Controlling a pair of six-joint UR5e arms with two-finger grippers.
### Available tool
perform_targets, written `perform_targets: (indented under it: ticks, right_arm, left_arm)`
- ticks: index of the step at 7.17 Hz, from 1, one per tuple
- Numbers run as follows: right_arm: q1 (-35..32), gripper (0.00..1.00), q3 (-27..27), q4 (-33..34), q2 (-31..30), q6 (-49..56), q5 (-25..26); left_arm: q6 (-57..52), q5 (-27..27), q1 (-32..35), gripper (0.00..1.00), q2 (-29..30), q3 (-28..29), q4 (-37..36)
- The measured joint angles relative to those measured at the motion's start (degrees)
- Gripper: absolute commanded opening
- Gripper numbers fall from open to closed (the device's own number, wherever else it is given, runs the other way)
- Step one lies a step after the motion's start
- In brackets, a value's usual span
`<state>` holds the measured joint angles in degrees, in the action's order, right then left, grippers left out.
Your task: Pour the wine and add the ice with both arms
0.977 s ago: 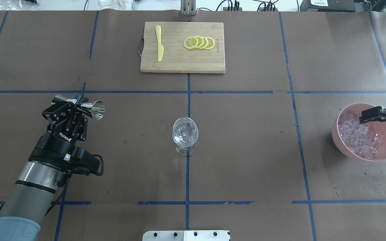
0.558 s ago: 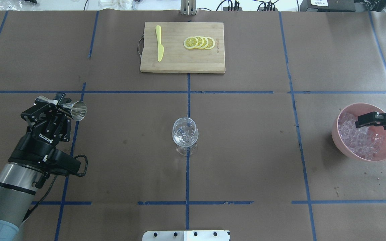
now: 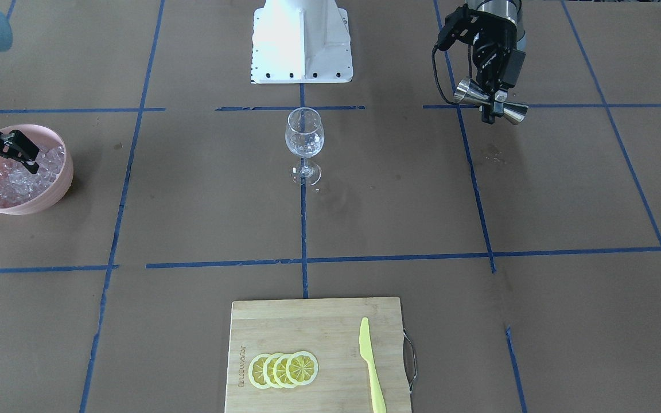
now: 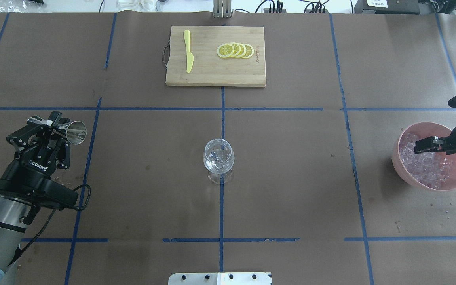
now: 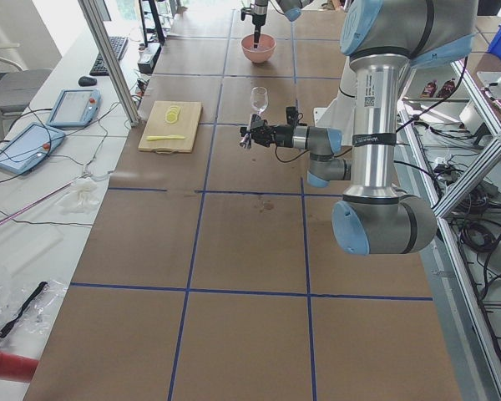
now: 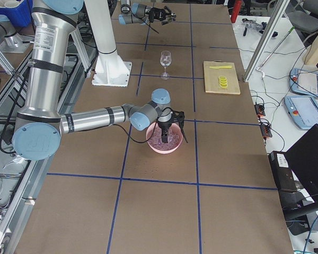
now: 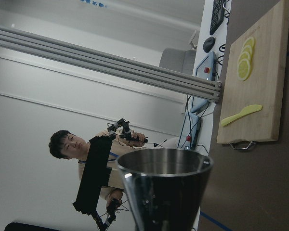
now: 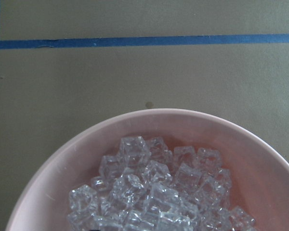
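Steel glinted at the left edge of the overhead view, where the left hand (image 4: 52, 124) was clamped on the waist of a double-ended jigger (image 4: 74, 132). The jigger lay on its side above the tabletop (image 4: 291, 178), its wider mouth turned toward the middle of the frame. The wine glass (image 4: 219, 160) stood upright at the centre, on a blue tape line and well apart from both hands. Something clear glinted in its bowl, though I could not tell what it was.

At the right edge, the right hand (image 6: 174, 136) hung over the pink bowl (image 4: 396, 160) with its fingers spread apart, one fingertip (image 4: 420, 147) low over the cubes and nothing between them. The ice (image 8: 149, 192) filled that bowl in a heap of small clear cubes. Droplets (image 4: 453, 206) speckled the brown paper just below the bowl.

At top centre lay a wooden cutting board (image 4: 212, 77) carrying a yellow knife (image 4: 188, 51) and a row of overlapping lemon slices (image 4: 236, 50).
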<state>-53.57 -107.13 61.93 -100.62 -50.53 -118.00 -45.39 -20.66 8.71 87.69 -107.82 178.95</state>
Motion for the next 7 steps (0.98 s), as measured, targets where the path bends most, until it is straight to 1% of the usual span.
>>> perform_targets:
  ticks: [1,3,4,6,7]
  right_arm:
    - [0.0,0.66,0.8,0.1,0.8,0.0,-0.1]
    - [0.0,0.46,1.5,0.2,1.4,0.0,-0.2]
    - [0.0,0.32,1.6,0.5,1.4,0.0,-0.2]
    - [0.0,0.29,1.6,1.4,1.3,0.0,-0.1]
    - [-0.1,0.20,1.5,1.6,1.1,0.0,0.0]
  left_arm:
    - [0.0,0.0,0.0,0.00,-0.1,0.0,0.2]
    - [0.0,0.0,0.0,0.00,-0.3,0.0,0.5]
    - [0.1,0.0,0.0,0.00,-0.5,0.1,0.6]
    - [0.1,0.0,0.0,0.00,-0.5,0.1,0.7]
    - [0.1,0.1,0.0,0.00,-0.5,0.1,0.7]
